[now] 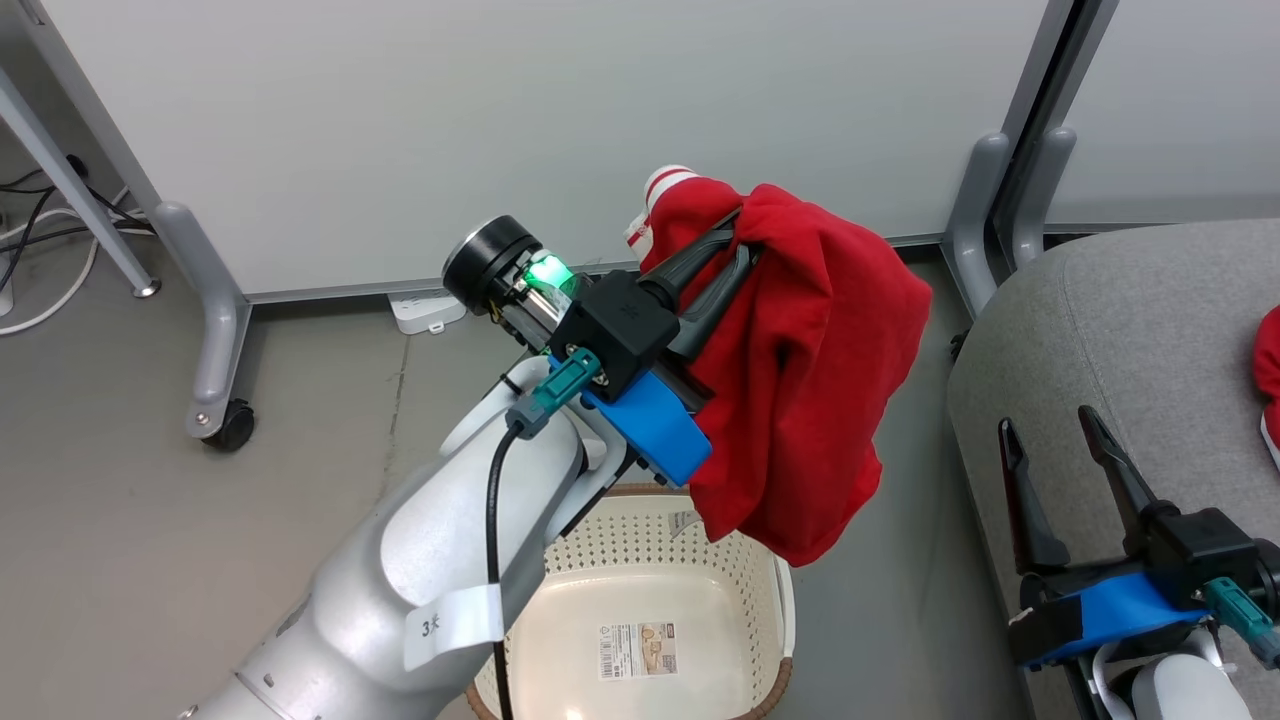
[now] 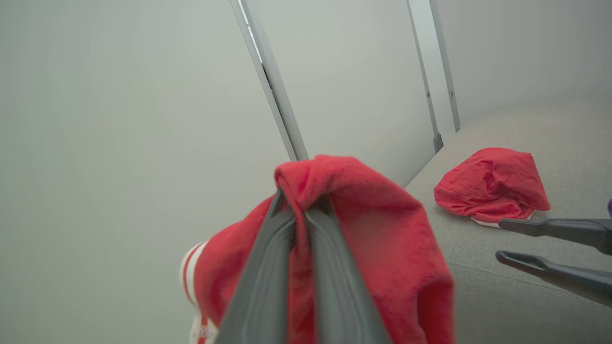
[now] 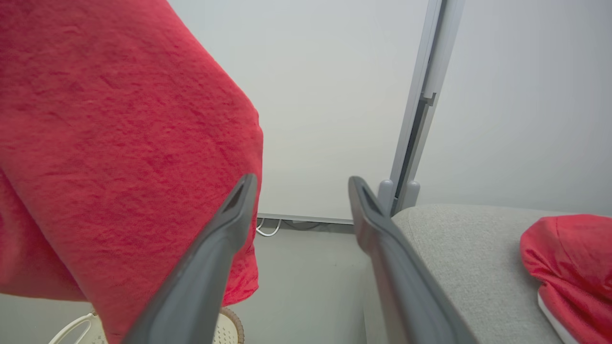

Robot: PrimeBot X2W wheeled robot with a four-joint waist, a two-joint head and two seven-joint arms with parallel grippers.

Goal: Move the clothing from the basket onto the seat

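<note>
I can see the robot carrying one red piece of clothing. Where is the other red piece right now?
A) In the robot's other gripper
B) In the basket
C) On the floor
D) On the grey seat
D: the second red garment lies on the grey seat, while the left gripper holds the carried garment over the basket, whose visible inside holds no clothing.

Right tool (image 3: 302,184) agape; garment (image 3: 119,143) hangs beside; second garment (image 3: 569,258) on seat (image 3: 459,248).

Basket (image 1: 640,540) stands on the floor (image 1: 120,520), red garment (image 2: 492,184) lies on seat (image 1: 1120,320)
</note>
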